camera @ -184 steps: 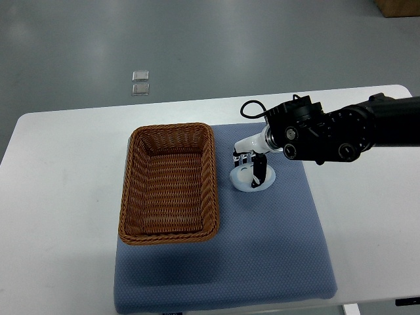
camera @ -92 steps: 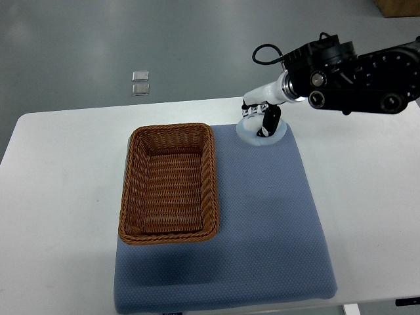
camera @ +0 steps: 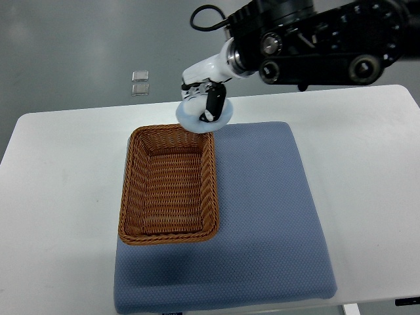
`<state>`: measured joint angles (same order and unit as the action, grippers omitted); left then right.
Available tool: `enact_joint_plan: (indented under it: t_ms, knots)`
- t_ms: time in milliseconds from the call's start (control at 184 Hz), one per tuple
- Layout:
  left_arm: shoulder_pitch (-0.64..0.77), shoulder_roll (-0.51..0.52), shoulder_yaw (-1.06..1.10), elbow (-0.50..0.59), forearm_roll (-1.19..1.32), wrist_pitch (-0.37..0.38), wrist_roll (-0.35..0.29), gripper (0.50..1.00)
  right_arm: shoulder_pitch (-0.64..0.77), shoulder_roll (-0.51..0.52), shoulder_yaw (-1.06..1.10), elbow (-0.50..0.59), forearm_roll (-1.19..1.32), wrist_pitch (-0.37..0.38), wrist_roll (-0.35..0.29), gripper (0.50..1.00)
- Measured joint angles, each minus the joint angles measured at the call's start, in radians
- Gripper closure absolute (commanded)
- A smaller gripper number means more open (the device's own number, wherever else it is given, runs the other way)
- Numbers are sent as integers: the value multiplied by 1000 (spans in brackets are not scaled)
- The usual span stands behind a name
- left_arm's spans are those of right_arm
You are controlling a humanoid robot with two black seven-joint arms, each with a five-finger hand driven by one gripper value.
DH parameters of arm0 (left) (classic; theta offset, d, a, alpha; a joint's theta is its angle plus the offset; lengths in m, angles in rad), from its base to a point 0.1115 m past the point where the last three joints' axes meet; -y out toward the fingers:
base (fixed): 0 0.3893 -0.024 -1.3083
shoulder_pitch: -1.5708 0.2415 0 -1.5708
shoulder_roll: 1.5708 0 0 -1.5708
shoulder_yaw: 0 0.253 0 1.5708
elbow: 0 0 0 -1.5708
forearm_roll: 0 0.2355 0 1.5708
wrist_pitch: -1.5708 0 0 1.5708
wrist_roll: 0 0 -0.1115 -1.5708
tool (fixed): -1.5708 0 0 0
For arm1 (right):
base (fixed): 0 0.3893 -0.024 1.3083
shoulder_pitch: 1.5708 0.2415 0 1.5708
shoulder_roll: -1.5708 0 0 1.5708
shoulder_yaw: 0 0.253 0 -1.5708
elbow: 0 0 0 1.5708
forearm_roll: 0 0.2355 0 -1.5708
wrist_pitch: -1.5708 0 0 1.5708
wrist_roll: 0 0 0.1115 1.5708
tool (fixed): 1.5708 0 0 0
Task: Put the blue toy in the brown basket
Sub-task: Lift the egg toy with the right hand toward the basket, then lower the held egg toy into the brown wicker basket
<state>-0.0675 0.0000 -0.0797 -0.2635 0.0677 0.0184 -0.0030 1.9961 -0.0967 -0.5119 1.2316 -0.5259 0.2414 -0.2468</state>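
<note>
Right hand (camera: 205, 105), white with dark fingers, reaches in from the right edge on a bulky black arm (camera: 321, 42) and hangs over the far right corner of the brown basket (camera: 169, 184). Its fingers (camera: 212, 107) are clenched around the blue toy (camera: 203, 116), with 1 dark finger passing down through the middle of it. The toy is a pale, whitish-blue ring, smooth and rounded, with a light sheen on its rim. It sits directly under the hand, its far part covered by the white palm and its near edge showing below the fingertips. Seen from above, the ring's near edge overlaps the basket's far rim, right at the corner; whether it touches the wicker cannot be told. The basket is a rectangular woven tray, brown, lying on the left part of a blue mat (camera: 269, 216) that is spread over a white table (camera: 59, 197). The basket's right side runs along the middle of the mat. A black cable (camera: 207, 14) loops up from the arm near the wrist. On the grey floor beyond the table, 2 small clear squares (camera: 140, 83) lie close together.
</note>
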Motion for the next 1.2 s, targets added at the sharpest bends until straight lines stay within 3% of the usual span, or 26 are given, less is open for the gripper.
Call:
enact_joint_plan:
  t_ms: [98,320,851,1198]
  knots:
    - [0,0,0,-1,0,0,0,500,-8,80,0,-51,31,-42,2,942]
    - [0,0,-1,-2,0,0,0,500,-135,96,0,-137,37,-100,5,940]
    - [0,0,0,5,0,0,0,500,-399,97,115,-136,38,-204,105,922]
    - [0,0,1,-1,0,0,0,500,-491,97,124,-132,15,-216,140,918]
